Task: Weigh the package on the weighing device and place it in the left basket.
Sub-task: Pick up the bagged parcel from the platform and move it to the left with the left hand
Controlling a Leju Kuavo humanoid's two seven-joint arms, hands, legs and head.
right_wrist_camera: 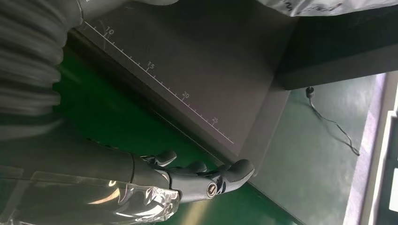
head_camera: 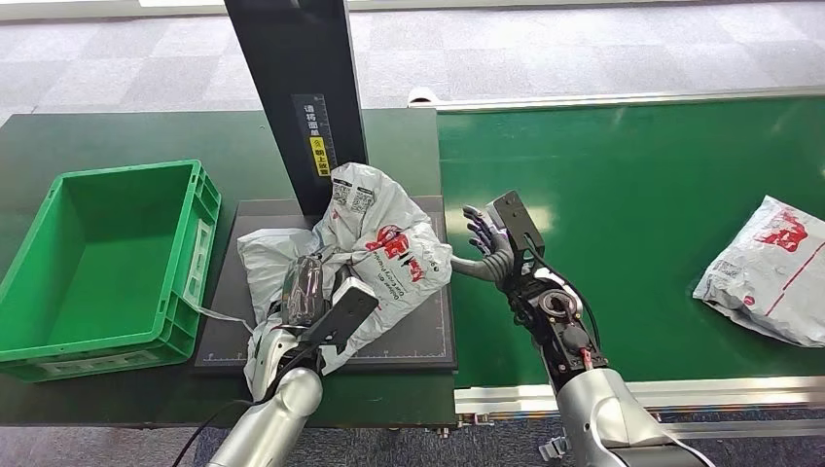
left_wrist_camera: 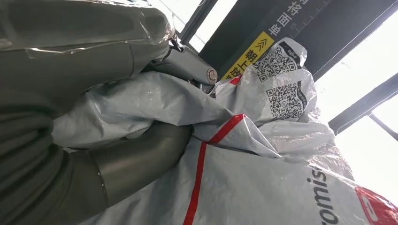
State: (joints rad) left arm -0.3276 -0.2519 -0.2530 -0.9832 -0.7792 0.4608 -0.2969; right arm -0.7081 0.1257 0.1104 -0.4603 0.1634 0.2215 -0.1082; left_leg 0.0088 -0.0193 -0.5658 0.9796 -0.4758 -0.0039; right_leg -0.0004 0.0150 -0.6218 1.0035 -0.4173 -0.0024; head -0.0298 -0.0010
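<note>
The package (head_camera: 375, 248) is pale grey plastic with red lettering, red stripes and black-and-white QR labels. The basket (head_camera: 58, 321) is bright green, the conveyor belt (head_camera: 632, 185) a deeper green. The weighing device (head_camera: 428, 336) is matte black with a yellow-and-black sticker; white ruled markings seem to edge its plate.

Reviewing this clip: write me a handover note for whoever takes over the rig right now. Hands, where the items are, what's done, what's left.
Left hand: gripping the grey package, which hangs crumpled above the black weighing platform.
Right hand: holds nothing, fingers apart, over the green belt just beside the platform's edge and the package.
Green basket: left of the platform, with nothing inside.
A second package lies further right on the belt.
Done: package is lifted off the weighing device.
Left: carry it with the left hand and put it into the basket.
</note>
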